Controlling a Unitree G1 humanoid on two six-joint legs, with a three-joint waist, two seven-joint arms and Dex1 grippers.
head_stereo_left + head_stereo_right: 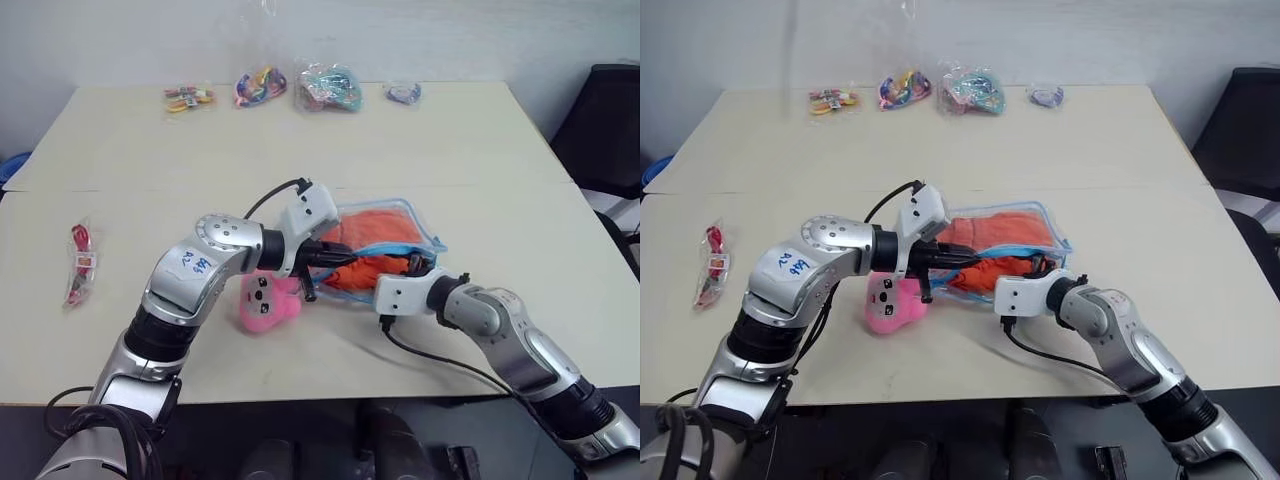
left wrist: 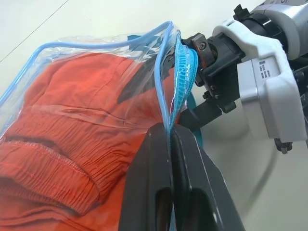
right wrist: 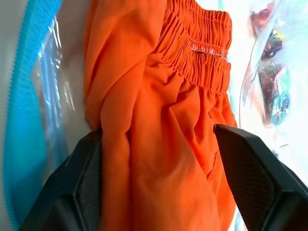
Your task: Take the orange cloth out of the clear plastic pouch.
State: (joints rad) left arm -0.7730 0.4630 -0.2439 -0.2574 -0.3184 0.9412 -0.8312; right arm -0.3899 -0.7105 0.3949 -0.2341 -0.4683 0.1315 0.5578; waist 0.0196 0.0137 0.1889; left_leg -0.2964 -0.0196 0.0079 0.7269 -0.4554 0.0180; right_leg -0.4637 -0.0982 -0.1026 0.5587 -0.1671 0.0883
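Observation:
The clear plastic pouch (image 1: 428, 238) with light blue trim lies mid-table, its mouth facing me. Inside it sits the orange cloth (image 1: 375, 226), bunched with gathered seams. My left gripper (image 2: 169, 131) is shut on the pouch's blue zipper edge (image 2: 179, 72) and holds that edge lifted. My right gripper (image 3: 159, 137) is open at the pouch's mouth. Its two black fingers (image 3: 84, 178) stand on either side of a fold of the orange cloth (image 3: 159, 96), not closed on it. In the head views the right gripper (image 1: 413, 266) is at the pouch's near corner.
A pink plush toy (image 1: 266, 300) lies just under my left forearm, beside the pouch. Small clear bags of colourful items (image 1: 260, 87) line the table's far edge, and one with red contents (image 1: 80, 262) lies far left. A black chair (image 1: 605, 130) stands to the right.

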